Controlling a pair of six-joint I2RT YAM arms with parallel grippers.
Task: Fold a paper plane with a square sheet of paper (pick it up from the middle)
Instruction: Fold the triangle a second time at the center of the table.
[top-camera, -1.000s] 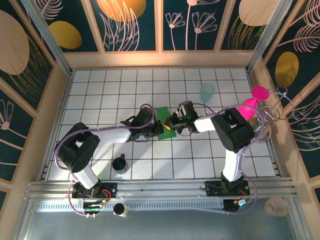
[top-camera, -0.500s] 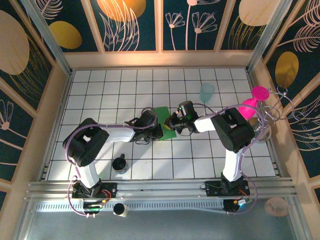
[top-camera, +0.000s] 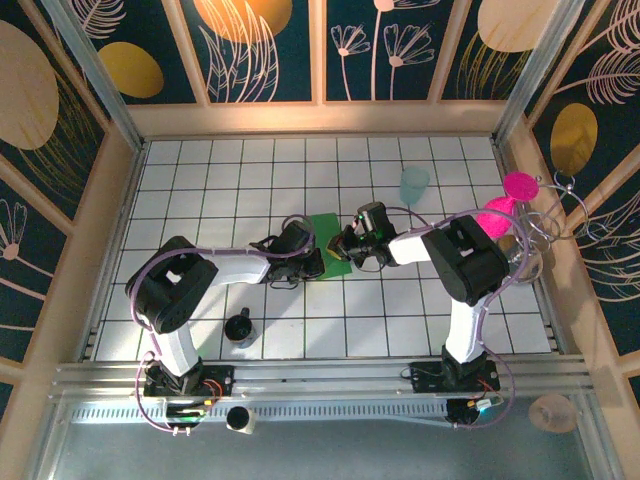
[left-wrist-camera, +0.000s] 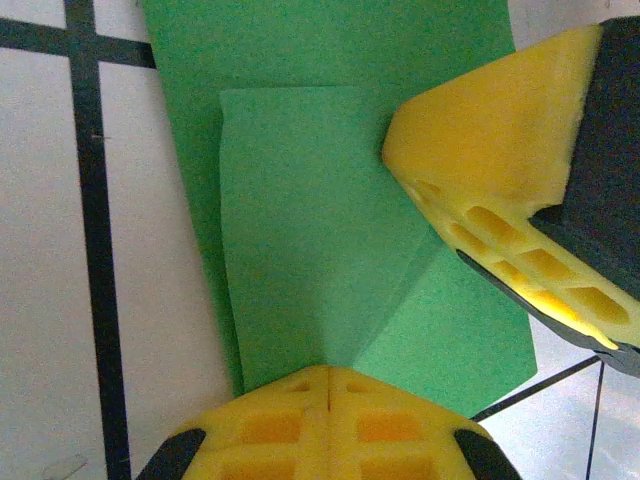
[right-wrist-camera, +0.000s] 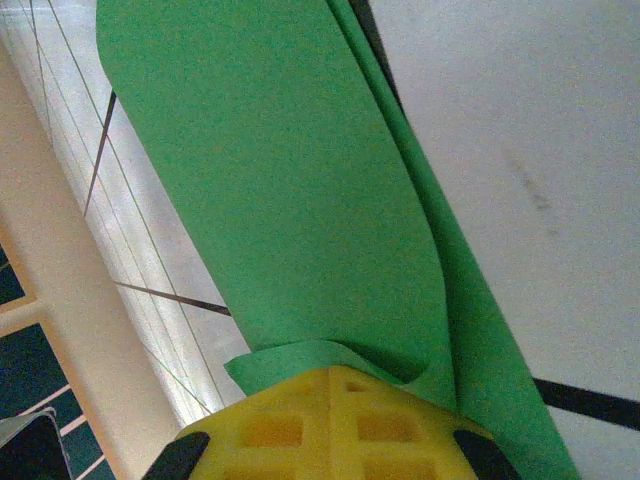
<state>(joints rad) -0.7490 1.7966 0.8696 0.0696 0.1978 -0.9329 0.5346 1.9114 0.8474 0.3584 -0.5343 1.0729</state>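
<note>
We locate the square sheet of paper (top-camera: 322, 228) flat on the gridded table (top-camera: 220, 180), partly folded, with the pale teal cup (top-camera: 414, 184) well apart on its far right. The left gripper (top-camera: 318, 262) meets the sheet at its near-left edge and the right gripper (top-camera: 338, 250) near its middle, over the right edge, so both tips touch the paper and neither arm is clearly nearer. As folded, the sheet's long axis appears to run from the near side toward the far side, straight ahead of the left fingertips. The left wrist view gives what the overhead view lacks. A folded flap (left-wrist-camera: 300, 220) lies on the lower layer, and its slanted crease runs down to the left gripper's tips. Those tips are almost closed, with a tiny gap, and rest on the paper's near edge, and we cannot tell whether a layer is pinched there. That view also shows one right finger (left-wrist-camera: 500, 190) reaching over the sheet's right margin to near its middle. The right wrist view adds a lifted upper layer whose lip curls over the closed right tips, which we judge to be clamped on that layer. The next fold depends on the left tips holding the crease end down.
</note>
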